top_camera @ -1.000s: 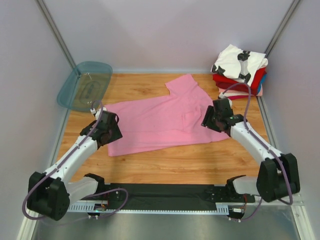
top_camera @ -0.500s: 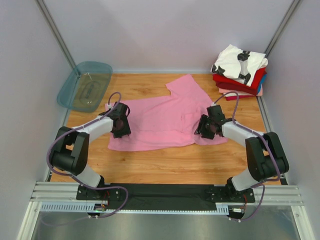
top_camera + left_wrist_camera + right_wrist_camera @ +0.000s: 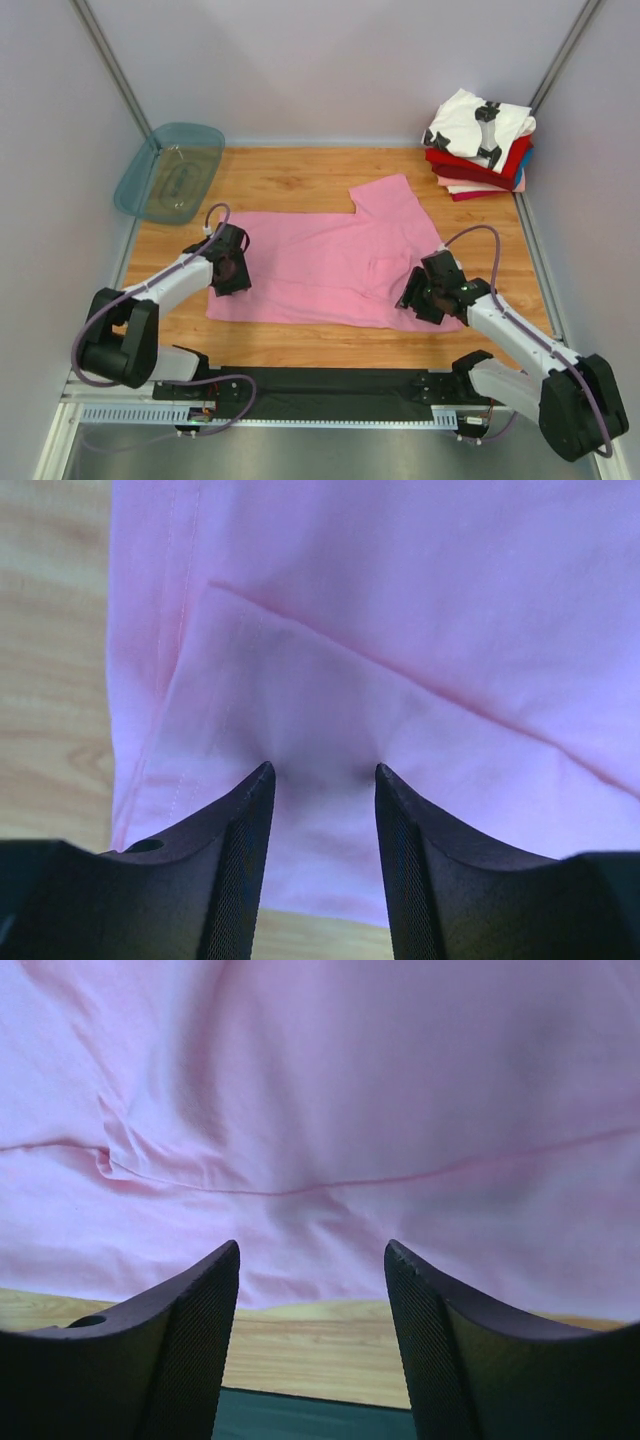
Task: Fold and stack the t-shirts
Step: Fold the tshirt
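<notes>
Pink shirt lies spread flat in the middle of the wooden tabletop, with one sleeve pointing toward the back. The left gripper sits low over the shirt's left edge, its jaws parted, with cloth showing between them and nothing pinched. The right gripper is over the shirt's near right corner, jaws wide apart and empty. A stack of folded shirts, white on top, sits in the far right corner. A teal tray is at the far left.
</notes>
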You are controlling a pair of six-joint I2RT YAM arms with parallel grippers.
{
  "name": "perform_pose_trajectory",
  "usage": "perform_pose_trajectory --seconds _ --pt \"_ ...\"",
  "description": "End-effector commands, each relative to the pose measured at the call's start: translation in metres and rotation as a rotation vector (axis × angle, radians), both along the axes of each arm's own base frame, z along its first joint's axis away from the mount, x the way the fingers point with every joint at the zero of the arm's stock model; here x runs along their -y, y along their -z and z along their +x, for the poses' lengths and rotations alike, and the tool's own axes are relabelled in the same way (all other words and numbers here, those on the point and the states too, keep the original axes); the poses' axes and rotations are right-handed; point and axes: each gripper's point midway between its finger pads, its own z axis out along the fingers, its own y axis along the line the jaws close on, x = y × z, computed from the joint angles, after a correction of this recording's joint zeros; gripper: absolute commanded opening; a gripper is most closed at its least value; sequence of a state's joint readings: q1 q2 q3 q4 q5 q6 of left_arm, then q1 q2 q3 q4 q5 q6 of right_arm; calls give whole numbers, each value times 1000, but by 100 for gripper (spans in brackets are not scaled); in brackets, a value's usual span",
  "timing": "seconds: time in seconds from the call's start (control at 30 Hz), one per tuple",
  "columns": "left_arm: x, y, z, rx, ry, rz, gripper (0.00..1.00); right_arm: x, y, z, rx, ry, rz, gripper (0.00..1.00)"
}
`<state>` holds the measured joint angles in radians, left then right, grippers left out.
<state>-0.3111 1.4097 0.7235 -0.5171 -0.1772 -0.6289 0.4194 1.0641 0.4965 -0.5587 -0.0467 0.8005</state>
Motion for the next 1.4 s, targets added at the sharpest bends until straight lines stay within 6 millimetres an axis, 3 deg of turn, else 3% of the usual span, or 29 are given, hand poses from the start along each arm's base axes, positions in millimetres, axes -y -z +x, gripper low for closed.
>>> perform_pose_trajectory --seconds 0.0,0.17,0.2,0.27,0.3,0.37,0.4,0.43,0.47,0.5,0.53,0.6,0.63,0.7,0.73,0.77,0.8,0.83,0.87,0.97,1.17,1.2,1.37 --pt "2 -15 -22 7 -40 -64 52 28 -13 -14 -13 64 -113 62" --pt "0 -47 -26 76 -26 -78 53 25 -52 21 113 13 -151 64" --pt "1 -53 -26 84 -18 -82 53 20 -76 42 187 -9 -155 64" --pt "8 -80 -25 117 24 -119 53 18 -95 64 226 -22 -194 64" --pt "9 -92 -33 104 51 -119 53 12 -123 90 279 -45 -213 64" --pt "14 -145 -27 221 142 -132 53 20 -143 111 289 -38 -295 64" --pt "10 -156 -36 218 167 -111 54 17 -160 135 319 -66 -326 65" --pt "5 -184 -32 288 178 -91 54 18 -170 147 335 -63 -333 65" --pt "-3 -197 -36 330 226 -46 55 27 -175 161 338 -34 -336 65" --pt "-10 -205 -37 358 233 -11 56 27 -160 178 297 -40 -343 65" --pt "-25 -208 -36 392 210 64 56 25 -177 199 342 -34 -324 66" --pt "-41 -217 -35 480 173 125 56 29 -171 230 323 -27 -309 67" --pt "-51 -208 -38 479 137 162 56 26 -160 259 303 -41 -324 73" --pt "-44 -210 -40 549 155 114 56 33 -152 285 268 -33 -348 75" --pt "-43 -212 -42 561 160 102 56 35 -108 301 176 -48 -373 76" --pt "-44 -217 -44 579 155 95 57 37 -136 324 222 -26 -365 76" --pt "-46 -222 -43 600 149 108 57 37 -125 336 202 -35 -369 77" --pt "-48 -220 -42 604 150 116 57 35 -126 349 214 -37 -365 79" --pt "-48 -219 -41 607 149 121 57 36 -113 369 210 -35 -368 80" --pt "-41 -214 -39 574 180 100 57 38 -97 397 245 -21 -344 90" --pt "-37 -211 -38 559 193 92 57 36 -67 419 282 -23 -327 93" --pt "-36 -211 -38 560 196 87 57 33 -54 423 271 -35 -328 93" --pt "-37 -211 -40 561 197 83 57 38 -19 424 221 -25 -387 91"
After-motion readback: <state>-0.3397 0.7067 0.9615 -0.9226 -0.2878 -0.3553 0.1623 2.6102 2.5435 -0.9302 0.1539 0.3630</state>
